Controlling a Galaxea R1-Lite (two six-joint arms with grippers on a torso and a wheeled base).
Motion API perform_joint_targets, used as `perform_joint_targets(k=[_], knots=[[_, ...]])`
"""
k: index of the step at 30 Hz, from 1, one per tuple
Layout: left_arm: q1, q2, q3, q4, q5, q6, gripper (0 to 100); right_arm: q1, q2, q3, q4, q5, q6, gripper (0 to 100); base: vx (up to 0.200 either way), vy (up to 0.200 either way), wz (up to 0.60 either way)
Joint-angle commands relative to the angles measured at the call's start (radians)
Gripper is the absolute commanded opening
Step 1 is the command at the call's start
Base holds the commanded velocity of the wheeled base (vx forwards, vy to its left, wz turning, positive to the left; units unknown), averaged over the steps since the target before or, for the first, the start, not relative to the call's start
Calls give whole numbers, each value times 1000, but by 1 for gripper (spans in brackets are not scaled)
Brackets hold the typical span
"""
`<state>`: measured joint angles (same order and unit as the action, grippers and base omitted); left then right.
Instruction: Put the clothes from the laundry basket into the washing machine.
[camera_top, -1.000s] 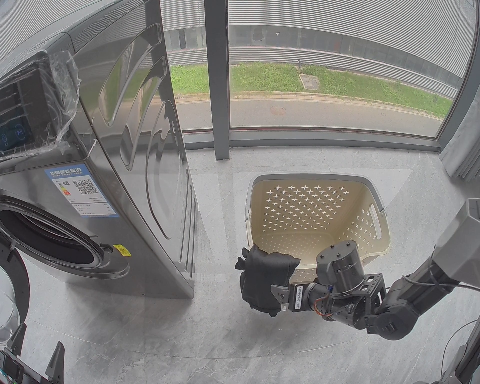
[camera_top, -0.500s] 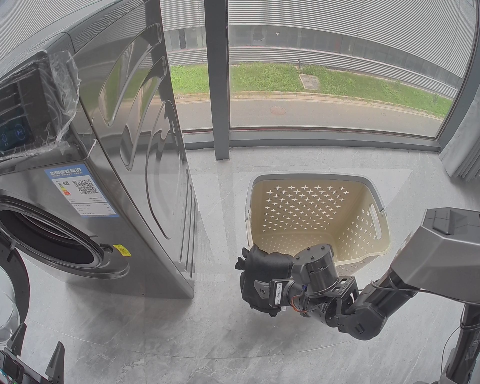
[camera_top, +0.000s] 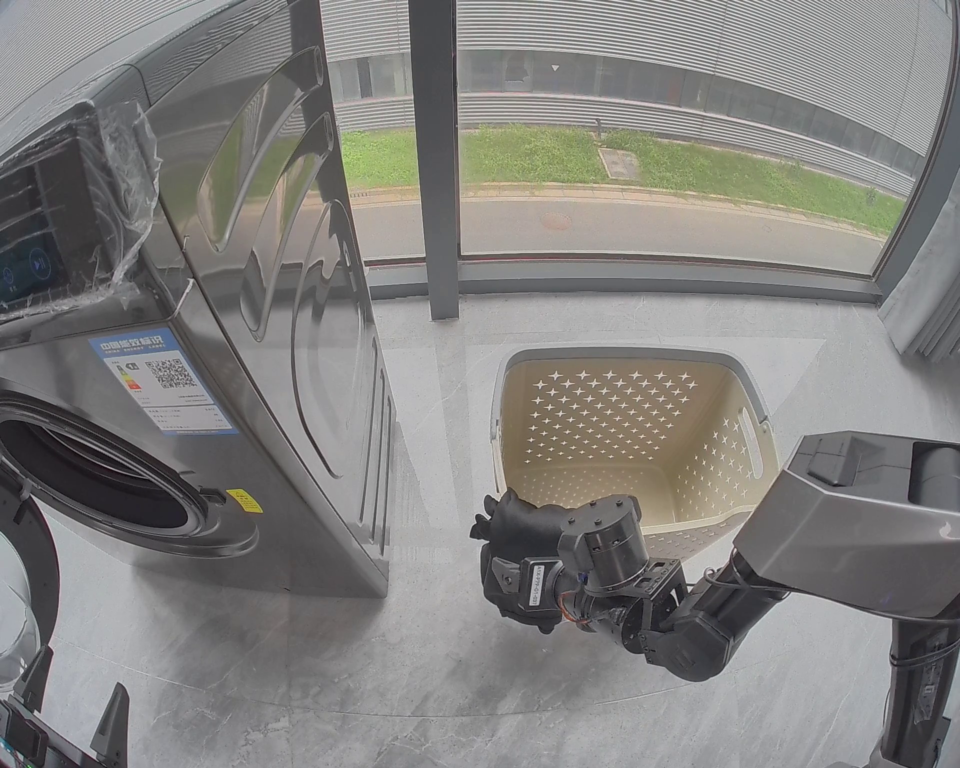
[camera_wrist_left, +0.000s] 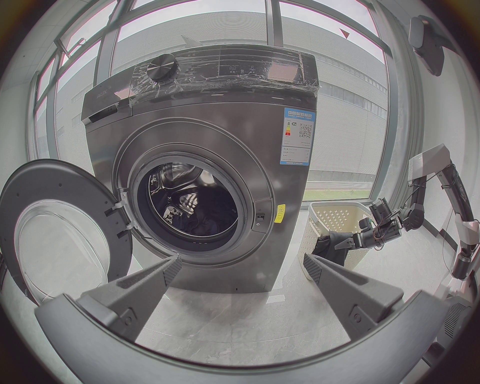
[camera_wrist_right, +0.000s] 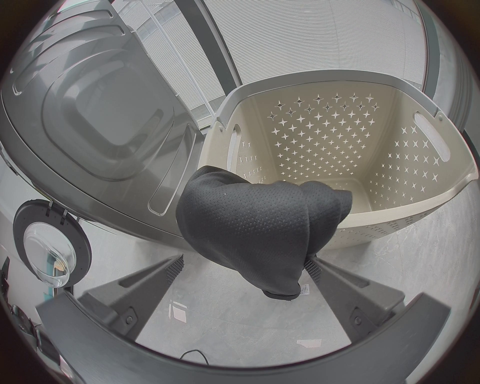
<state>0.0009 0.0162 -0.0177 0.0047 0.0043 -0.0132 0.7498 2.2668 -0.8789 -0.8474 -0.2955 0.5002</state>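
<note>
Since a second ago the right arm has slid closer to the black garment (camera_top: 525, 535), which has not shifted. Nearest, the left gripper (camera_wrist_left: 240, 262) sits low before the washing machine (camera_top: 250, 300), fingers spread and empty, probably keeping clear of the open door (camera_wrist_left: 55, 220). Farther out, the right gripper (camera_wrist_right: 242, 262) has its fingers wide apart either side of the garment, not closed, likely lining up a pinch. The garment hangs over the laundry basket (camera_top: 620, 355) rim's near corner, not yet in the drum (camera_wrist_left: 192, 202).
</note>
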Motion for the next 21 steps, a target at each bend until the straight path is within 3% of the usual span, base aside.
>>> perform_joint_targets(k=[1, 2, 12, 19, 21], knots=[[1, -12, 16, 0, 0, -1, 100, 0, 14, -8, -1, -1, 0, 100, 0, 0, 0], [1, -12, 16, 0, 0, -1, 100, 0, 14, -8, -1, -1, 0, 0, 0, 0, 0], [1, -12, 16, 0, 0, -2, 100, 2, -3, 9, -2, -2, 1, 0, 0, 0, 0], [1, -12, 16, 0, 0, -2, 100, 17, -122, 106, -1, -27, -5, 0, 0, 0, 0], [1, -12, 16, 0, 0, -2, 100, 29, -231, 172, 2, -28, -15, 0, 0, 0, 0]])
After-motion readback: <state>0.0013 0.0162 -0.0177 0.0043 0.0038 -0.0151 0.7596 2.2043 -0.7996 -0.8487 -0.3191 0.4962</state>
